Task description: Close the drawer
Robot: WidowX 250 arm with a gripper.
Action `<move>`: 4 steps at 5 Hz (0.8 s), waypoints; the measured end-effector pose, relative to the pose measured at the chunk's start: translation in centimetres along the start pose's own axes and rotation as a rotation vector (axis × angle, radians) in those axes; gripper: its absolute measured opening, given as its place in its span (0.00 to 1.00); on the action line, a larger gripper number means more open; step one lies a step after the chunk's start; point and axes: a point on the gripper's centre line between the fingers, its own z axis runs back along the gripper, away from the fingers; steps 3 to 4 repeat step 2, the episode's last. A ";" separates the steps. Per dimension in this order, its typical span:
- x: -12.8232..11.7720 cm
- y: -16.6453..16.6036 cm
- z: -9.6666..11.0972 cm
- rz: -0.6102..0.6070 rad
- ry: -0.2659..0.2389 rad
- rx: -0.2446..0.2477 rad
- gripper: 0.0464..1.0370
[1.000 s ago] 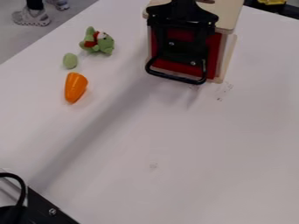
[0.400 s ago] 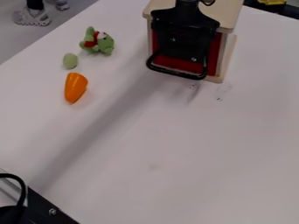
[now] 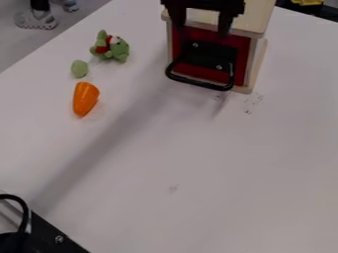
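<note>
Now ease the black two-finger gripper (image 3: 202, 31), spread wide, up past the looped black handle (image 3: 198, 83), without tugging the flat-fronted red drawer (image 3: 204, 73) open!

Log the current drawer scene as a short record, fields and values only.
drawer: red front sits between the wooden sides; looks shut or nearly so
handle: black loop, hanging out in front of the red
cabinet: light wooden box, upper right of centre
pincer: at the top edge of the view, over the cabinet front, fingers apart, nothing between them
loose items: green plush toy, green egg-shaped item, orange tapered item, all left of the cabinet
surface: white table
</note>
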 end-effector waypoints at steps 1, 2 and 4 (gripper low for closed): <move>-0.8 0.8 3.2 0.004 -0.012 0.014 0.96; -0.7 0.9 3.7 0.005 -0.023 0.013 0.96; -0.7 0.9 3.7 0.005 -0.023 0.013 0.96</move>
